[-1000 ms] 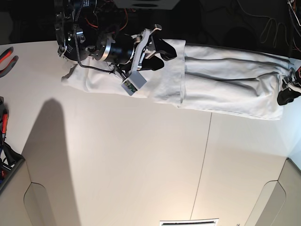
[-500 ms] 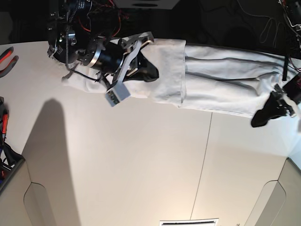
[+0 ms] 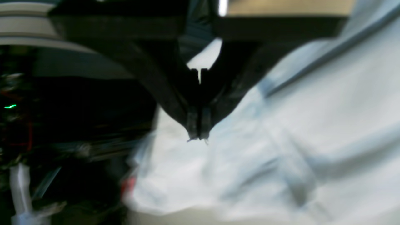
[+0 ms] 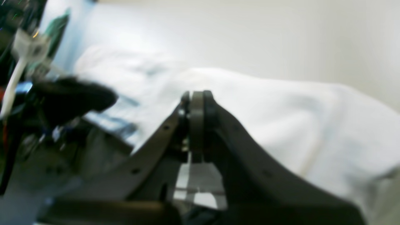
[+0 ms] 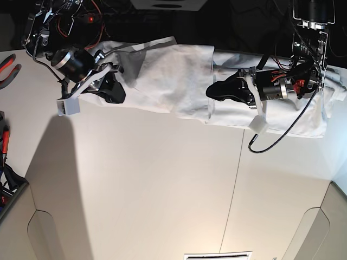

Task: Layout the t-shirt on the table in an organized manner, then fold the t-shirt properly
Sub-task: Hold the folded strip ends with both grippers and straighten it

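**Both grippers closed over the shirt**

We see the shirt [image 5: 179, 81] lying folded long along the table's [image 5: 162, 184] far edge. Our left gripper [image 5: 212, 90] and right gripper [image 5: 116, 97] are both pinched together, empty, above it.

I note red-handled pliers [image 5: 7, 67] at the table's edge and a white slotted vent panel [image 5: 218, 255].

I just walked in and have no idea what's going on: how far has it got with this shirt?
Partly folded: the t-shirt lies as a long narrow strip along the far edge of the table. Right now both hands have their fingers shut, empty as far as the blur shows; the left gripper hovers mid-strip, the right gripper near one end. Probably left: folding the strip shorter into a compact stack.
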`<control>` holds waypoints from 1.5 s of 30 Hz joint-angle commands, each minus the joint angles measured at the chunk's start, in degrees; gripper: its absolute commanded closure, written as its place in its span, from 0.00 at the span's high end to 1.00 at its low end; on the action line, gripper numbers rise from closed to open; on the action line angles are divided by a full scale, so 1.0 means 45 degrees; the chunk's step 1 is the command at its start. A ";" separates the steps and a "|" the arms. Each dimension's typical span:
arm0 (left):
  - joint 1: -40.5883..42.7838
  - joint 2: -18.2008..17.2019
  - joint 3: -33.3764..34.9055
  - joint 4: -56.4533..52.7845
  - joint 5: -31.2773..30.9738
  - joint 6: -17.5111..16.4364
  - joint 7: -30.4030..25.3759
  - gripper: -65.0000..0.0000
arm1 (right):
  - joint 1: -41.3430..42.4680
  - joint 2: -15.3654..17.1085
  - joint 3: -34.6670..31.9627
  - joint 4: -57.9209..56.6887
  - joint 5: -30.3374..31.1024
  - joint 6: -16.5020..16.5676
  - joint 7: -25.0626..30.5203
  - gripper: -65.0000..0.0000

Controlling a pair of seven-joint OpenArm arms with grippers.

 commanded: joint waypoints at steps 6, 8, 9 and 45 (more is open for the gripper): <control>-0.0136 -0.0146 -0.0053 0.0180 0.3424 -0.0110 -0.2186 0.00 | 0.1384 0.1345 0.0330 -0.2686 0.0253 0.0058 0.0612 0.00; -0.0131 -0.0146 -0.0053 0.0180 0.4041 -0.0110 -0.2317 0.00 | 0.1948 0.1700 0.0330 -0.3735 0.0257 0.0058 0.0607 0.00; -0.0131 -0.0146 -0.0053 0.0180 0.4231 -0.0110 -0.2317 0.00 | 0.2181 0.1851 0.0330 -0.4187 0.0267 0.0058 0.0607 0.00; -0.0976 -0.4027 -0.8335 -0.5717 0.7087 -0.0110 -0.7664 0.65 | 0.3245 0.2424 0.0325 -0.5076 -0.1685 -0.0044 0.1127 0.00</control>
